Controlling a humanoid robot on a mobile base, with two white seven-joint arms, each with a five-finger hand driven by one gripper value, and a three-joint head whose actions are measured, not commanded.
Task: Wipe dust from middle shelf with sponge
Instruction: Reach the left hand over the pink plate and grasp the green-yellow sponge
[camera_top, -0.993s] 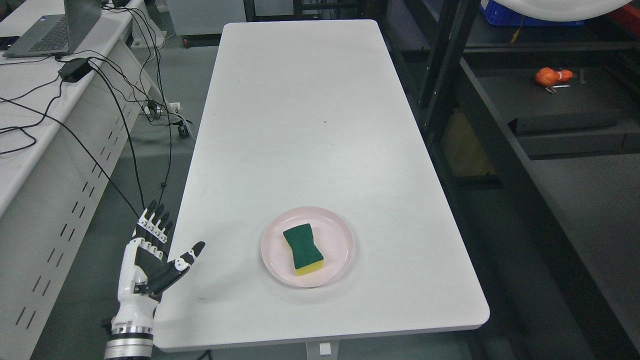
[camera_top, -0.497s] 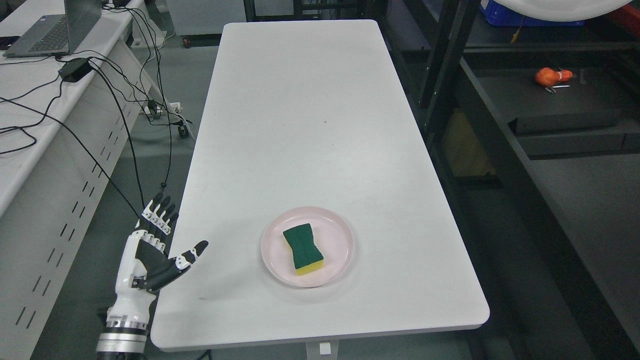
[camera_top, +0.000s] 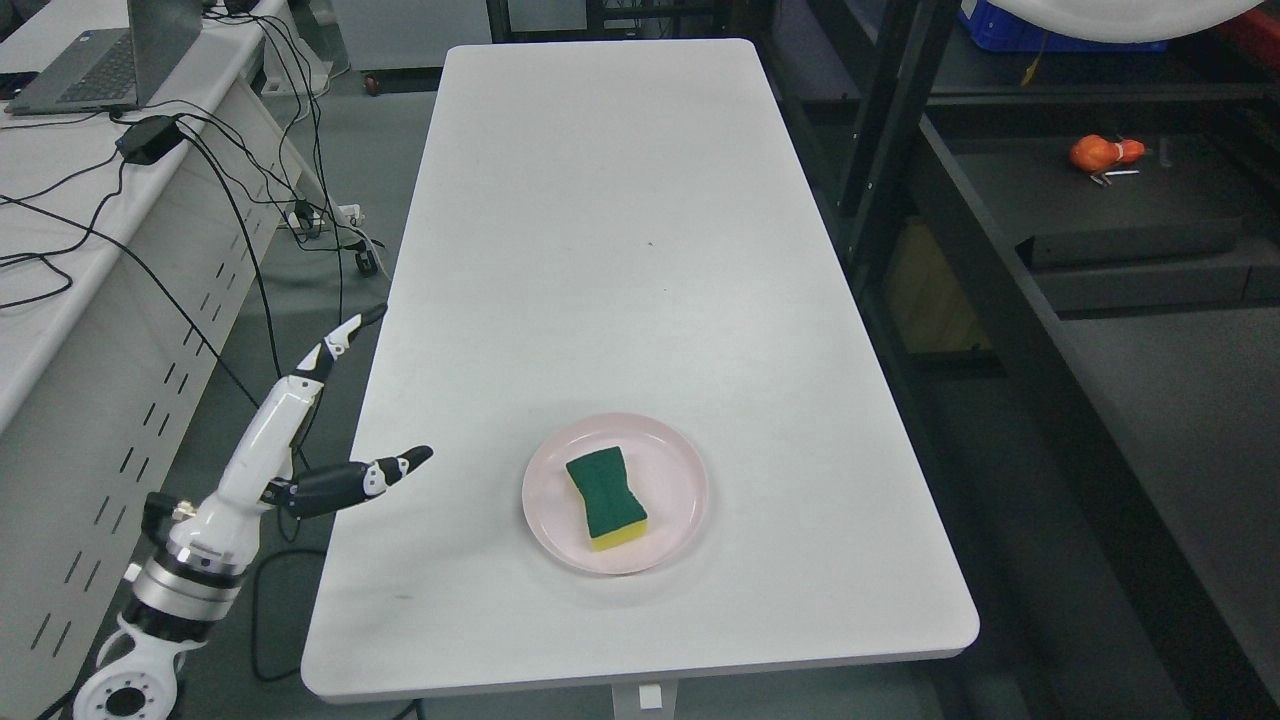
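Observation:
A green-topped sponge with a yellow underside (camera_top: 605, 497) lies on a pink plate (camera_top: 680, 470) near the front of the white table (camera_top: 610, 250). My left hand (camera_top: 345, 420) hovers at the table's left edge, well left of the plate, seen edge-on with fingers stretched out and thumb spread, holding nothing. The dark metal shelf unit (camera_top: 1090, 220) stands to the right of the table. My right arm does not show.
A small orange object (camera_top: 1100, 152) rests on the shelf board at the upper right. A side desk with a laptop (camera_top: 110, 60) and trailing cables (camera_top: 250, 200) runs along the left. A blue bin (camera_top: 1040, 35) sits on a higher shelf level.
My left arm has risen and rolled, so the hand now shows edge-on and reaches farther up along the table's left edge. Sponge and plate have not moved.

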